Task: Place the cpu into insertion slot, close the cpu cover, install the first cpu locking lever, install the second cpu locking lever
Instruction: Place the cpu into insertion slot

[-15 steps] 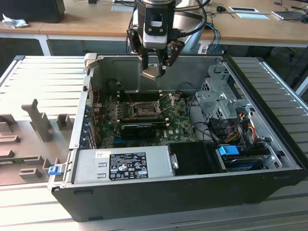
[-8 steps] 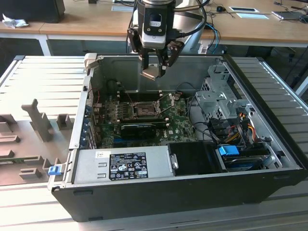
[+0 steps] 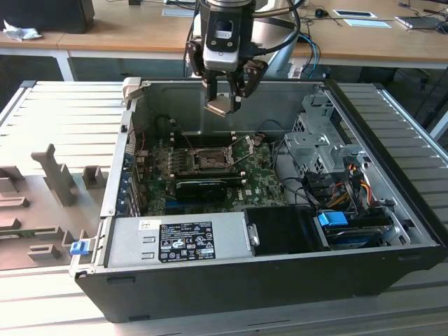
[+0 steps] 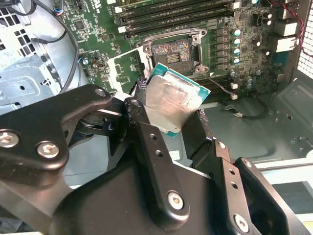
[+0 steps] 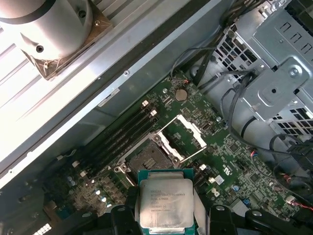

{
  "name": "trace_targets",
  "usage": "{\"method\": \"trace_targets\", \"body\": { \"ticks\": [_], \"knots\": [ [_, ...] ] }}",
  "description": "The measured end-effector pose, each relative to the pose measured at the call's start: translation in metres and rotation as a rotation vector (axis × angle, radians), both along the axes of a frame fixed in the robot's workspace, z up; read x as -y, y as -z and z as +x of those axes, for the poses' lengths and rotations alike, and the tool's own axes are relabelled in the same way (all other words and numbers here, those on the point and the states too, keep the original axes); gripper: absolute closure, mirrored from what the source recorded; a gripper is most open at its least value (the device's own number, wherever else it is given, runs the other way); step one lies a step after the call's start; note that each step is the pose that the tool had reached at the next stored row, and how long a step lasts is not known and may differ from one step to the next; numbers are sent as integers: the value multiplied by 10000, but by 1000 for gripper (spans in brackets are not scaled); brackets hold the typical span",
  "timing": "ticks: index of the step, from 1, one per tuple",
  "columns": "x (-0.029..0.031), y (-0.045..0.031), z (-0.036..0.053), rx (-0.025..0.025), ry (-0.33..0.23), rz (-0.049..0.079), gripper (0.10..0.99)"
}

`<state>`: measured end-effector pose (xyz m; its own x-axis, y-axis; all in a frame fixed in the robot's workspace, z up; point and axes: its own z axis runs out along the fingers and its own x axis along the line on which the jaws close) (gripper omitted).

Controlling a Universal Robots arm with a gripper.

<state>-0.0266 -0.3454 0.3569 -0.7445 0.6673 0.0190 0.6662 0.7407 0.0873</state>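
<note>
Pincer (image 3: 225, 94) clenched on cpu (image 5: 165, 200), silvery square face, green rim, above open insertion slot (image 5: 146, 156)

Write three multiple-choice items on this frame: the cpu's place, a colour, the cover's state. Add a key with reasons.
1. Where is the cpu?
A. Seated in the insertion slot
B. Lying loose on the motherboard
C. Held in the gripper, above the motherboard

2. What colour is the cpu's edge around its metal face?
A. Green
B. Red
C. Yellow

3. How does the cpu cover stand?
A. Shut over the insertion slot
B. Swung open, off the insertion slot
C. Removed altogether

Key:
1 C: the gripper clamps the cpu clear of the board in both wrist views.
2 A: a green border shows around the silvery face in both wrist views.
3 B: the slot's dark centre lies bare in the first wrist view, with the frame raised beside it.
</note>
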Motion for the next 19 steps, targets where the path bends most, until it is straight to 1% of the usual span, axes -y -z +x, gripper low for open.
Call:
{"method": "trace_targets", "body": {
  "ticks": [12, 19],
  "knots": [
    [0, 3, 0, 0, 455, 1, 553],
    [0, 5, 0, 0, 863, 0, 553]
  ]
}}
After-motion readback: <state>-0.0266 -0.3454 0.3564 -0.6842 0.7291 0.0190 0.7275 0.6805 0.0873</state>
